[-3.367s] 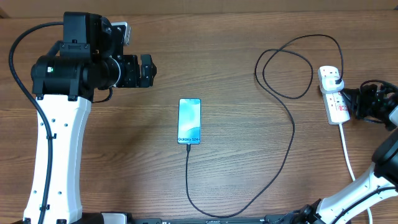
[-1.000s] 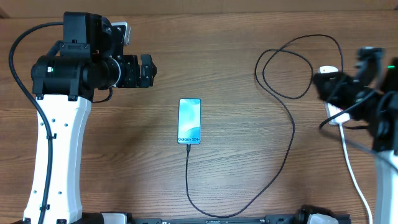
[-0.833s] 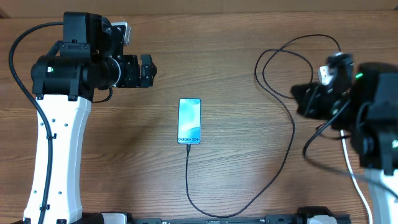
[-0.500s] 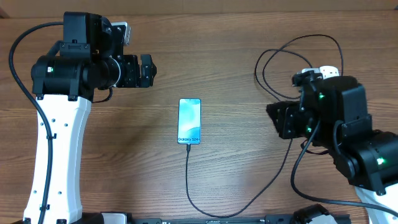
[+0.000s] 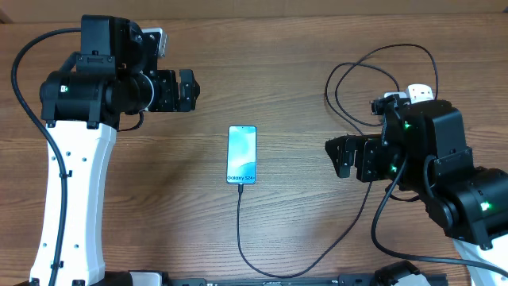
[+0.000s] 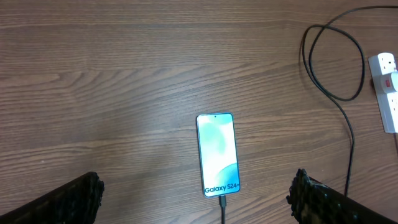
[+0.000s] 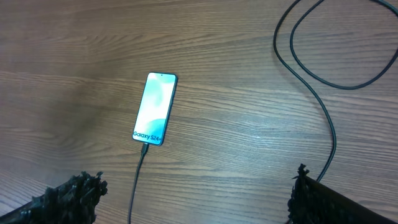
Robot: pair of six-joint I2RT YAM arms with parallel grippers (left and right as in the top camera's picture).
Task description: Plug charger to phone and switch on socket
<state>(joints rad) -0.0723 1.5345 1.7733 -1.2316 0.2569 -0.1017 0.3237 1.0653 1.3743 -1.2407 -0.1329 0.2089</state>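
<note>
charger (image 5: 240,222) seated in phone (image 5: 242,155), mid-surface; left fingers (image 6: 68,200) and right fingers (image 7: 65,196) both apart, empty.
risk: my right arm overhangs the charger's slack loop; a snag could unseat the connector.

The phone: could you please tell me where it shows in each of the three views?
Overhead: phone at the centre.
Left wrist: phone just below centre, slightly right.
Right wrist: phone left of centre, tilted.
Shared landmark: the charger leaving the phone's lower end, in all three views.
</note>
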